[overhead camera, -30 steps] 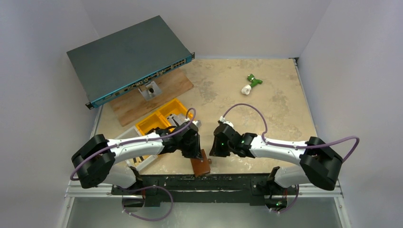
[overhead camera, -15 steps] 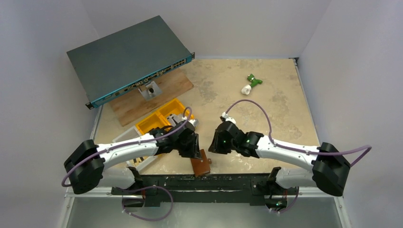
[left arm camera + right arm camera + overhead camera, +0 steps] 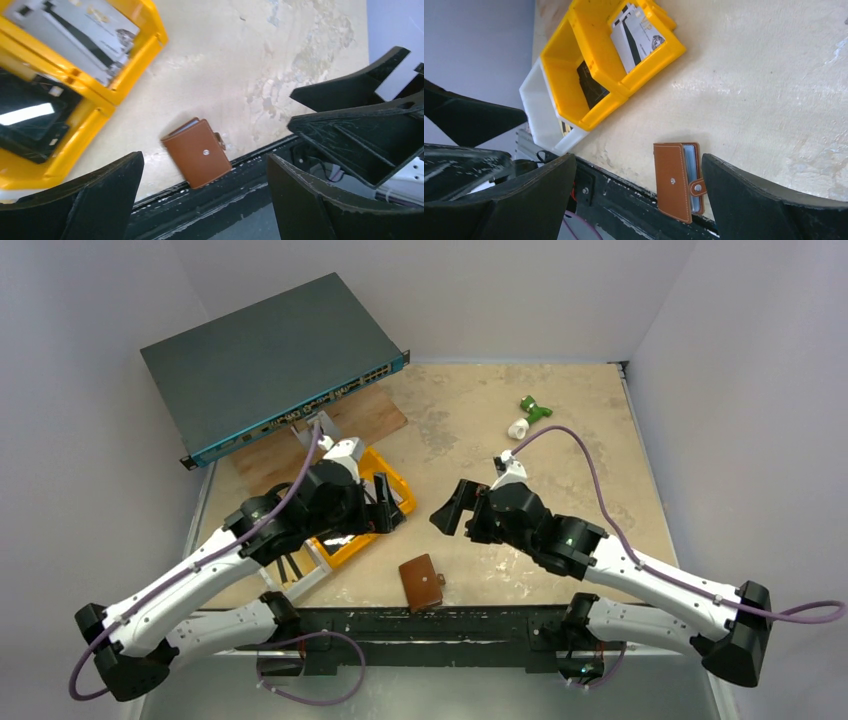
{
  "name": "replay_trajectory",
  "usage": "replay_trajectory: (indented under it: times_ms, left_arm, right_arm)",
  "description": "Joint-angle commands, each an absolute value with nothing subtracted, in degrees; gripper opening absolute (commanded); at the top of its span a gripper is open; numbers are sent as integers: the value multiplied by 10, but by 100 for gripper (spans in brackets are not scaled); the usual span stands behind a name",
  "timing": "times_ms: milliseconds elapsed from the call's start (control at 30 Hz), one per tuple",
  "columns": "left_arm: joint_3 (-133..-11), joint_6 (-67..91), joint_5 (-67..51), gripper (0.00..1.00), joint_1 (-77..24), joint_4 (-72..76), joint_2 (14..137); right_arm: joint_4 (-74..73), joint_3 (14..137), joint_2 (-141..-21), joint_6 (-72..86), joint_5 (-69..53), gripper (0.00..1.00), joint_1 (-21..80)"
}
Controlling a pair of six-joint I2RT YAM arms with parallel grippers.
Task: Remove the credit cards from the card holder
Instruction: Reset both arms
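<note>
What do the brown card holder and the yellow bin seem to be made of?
The card holder: probably leather or imitation, matte brown, with pale stitching along edges and a metal-looking snap. The yellow bin: likely moulded plastic, smooth, slightly glossy, uniform colour.

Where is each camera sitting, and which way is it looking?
Top external: above and behind the arm bases, facing down at the table; both arms show, with left end effector and right end effector.
Left wrist: on the left wrist, facing down at the card holder and yellow bin; its own fingers show.
Right wrist: on the right wrist, facing down at the same things; its own fingers show.
Shared: every view shows the card holder.
</note>
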State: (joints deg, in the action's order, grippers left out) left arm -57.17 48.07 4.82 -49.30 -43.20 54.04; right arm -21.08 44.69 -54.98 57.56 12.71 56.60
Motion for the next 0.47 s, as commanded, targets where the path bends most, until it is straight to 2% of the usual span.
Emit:
replay_trajectory:
  times_ms: [0,100,433]
  left_arm:
    - [-612,447,136,95,-487,-543,515]
    - [-612,444,155,100,-487,-554,491]
    - [-614,450,175,100,-486,-573,475]
  right_arm:
    - [-215,473,-535,556,160,99,567]
    - [-209,473,-527,551,159,99,567]
    - [-186,468,-522,555,159,99,567]
